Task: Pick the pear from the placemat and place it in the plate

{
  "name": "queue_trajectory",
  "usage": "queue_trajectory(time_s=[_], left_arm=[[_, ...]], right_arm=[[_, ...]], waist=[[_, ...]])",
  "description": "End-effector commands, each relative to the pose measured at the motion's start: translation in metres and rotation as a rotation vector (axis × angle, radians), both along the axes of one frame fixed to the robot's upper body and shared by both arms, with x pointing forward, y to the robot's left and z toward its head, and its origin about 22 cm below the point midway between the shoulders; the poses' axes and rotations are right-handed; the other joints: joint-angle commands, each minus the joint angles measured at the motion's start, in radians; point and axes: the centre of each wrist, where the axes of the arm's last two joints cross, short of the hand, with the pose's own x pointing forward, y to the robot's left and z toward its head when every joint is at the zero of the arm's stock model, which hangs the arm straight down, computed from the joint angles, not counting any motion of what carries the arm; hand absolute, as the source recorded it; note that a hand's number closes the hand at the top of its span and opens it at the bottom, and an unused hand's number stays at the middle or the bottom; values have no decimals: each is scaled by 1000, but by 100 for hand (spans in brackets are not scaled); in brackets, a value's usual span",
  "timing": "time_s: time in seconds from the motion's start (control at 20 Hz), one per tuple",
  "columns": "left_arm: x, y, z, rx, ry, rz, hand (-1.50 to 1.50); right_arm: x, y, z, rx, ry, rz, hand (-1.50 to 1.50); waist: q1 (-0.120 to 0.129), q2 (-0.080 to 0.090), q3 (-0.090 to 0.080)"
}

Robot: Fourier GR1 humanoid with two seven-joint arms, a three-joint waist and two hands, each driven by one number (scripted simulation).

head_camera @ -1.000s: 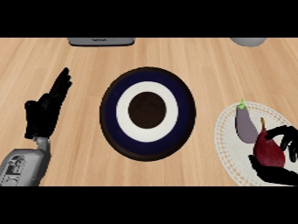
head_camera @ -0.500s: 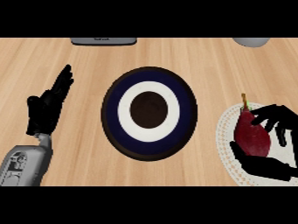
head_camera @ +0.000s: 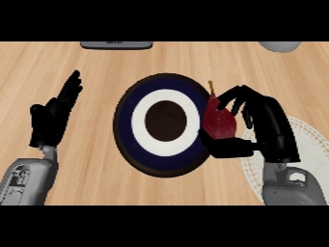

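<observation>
wooden counter (head_camera: 89, 62) fills the whole view, pale and striped. the right hand (head_camera: 267, 126) has its fingers and thumb curled round the red pear (head_camera: 219, 121), pinching it from the side. the pear is up off the white placemat (head_camera: 322, 159) and sits at the right rim of the plate (head_camera: 135, 126), its thin stem pointing away from the robot. the plate is just left of that hand, dark blue with a white ring and a brown middle. the placemat lies under and behind the right forearm. the left hand (head_camera: 54, 117) is well to the left of the plate, open with straight fingers up, resting. far past the hands, a grey thing (head_camera: 117, 45) and a pale round thing (head_camera: 281, 46) peek in at the top edge.
</observation>
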Motion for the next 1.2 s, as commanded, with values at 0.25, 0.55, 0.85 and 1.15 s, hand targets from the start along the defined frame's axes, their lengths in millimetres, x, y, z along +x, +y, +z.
queue_trajectory(time_s=[0.25, 0.55, 0.85, 1.15], left_arm=[[-5, -9, 9, 17, 3, 4, 0], [5, -18, 11, -7, -10, -12, 0], [-8, -6, -7, -4, -14, -8, 0], [-5, -13, -3, -16, 4, -22, 0]], right_arm=[[43, 82, -26, -180, 87, 25, 150], [74, 95, -66, -120, 241, -35, 150], [80, 117, -85, -6, 296, -3, -150], [79, 117, -80, 217, 220, 62, -150]], waist=[[13, 0, 0], [21, 7, 1], [21, 4, 1], [21, 3, 2]])
